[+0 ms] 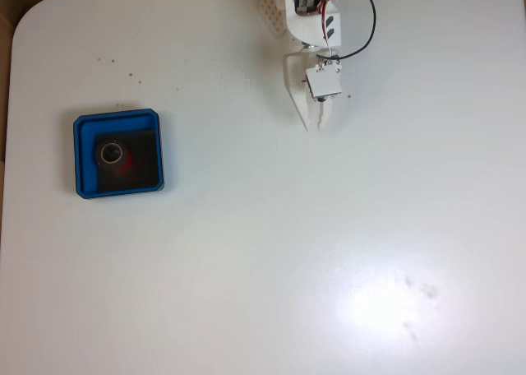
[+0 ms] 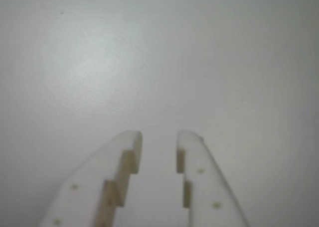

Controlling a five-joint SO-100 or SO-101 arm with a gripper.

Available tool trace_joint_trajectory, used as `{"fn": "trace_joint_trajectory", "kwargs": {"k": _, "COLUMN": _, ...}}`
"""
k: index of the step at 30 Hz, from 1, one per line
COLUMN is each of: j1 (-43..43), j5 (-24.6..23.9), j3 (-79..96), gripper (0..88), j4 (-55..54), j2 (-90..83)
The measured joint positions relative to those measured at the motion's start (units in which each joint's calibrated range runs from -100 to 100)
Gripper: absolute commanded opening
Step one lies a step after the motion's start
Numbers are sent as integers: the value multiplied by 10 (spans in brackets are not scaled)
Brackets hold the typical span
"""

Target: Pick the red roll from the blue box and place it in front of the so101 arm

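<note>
1. Fixed view, arm: the so101 arm (image 1: pixel 308 13) comes in from the top edge, which cuts off its base and upper joints. Black servos and looping red and black wires show on its white body.
2. Fixed view, tool: the white gripper (image 1: pixel 316 124) points down the picture over the bare white table (image 1: pixel 263 268). From this height the two fingers merge against the white surface, so their spacing is hard to read here.
3. Fixed view, tray: the blue box (image 1: pixel 118 155) sits at the left side of the table, well apart from the arm. Its black floor is dark and swallows detail.
4. Fixed view, roll: the red roll (image 1: pixel 115 155) lies inside the blue box, left of the floor's middle. Its pale grey core and dark rim are clear; the red side shows as a dim patch at its lower right, blending into the black floor.
5. Fixed view, other marks: small dark specks dot the table above the tray, and a bright glare at the lower right washes out part of the surface.
6. Wrist view: the gripper (image 2: pixel 158 142) rises from the bottom edge, which cuts off the finger bases. The stepped fingertips (image 2: pixel 130 146) stand slightly apart with a narrow gap and nothing between them. The table beneath is blurred.
</note>
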Motion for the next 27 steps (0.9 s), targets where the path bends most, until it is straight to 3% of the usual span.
{"fn": "trace_joint_trajectory", "kwargs": {"k": 8, "j1": 55, "j5": 0, "j3": 0, "gripper": 10, "j4": 0, "j2": 0}}
{"fn": "trace_joint_trajectory", "kwargs": {"k": 21, "j1": 518, "j5": 0, "j3": 0, "gripper": 10, "j4": 0, "j2": 0}}
{"fn": "trace_joint_trajectory", "kwargs": {"k": 27, "j1": 561, "j5": -1, "j3": -7, "gripper": 10, "j4": 0, "j2": 2}}
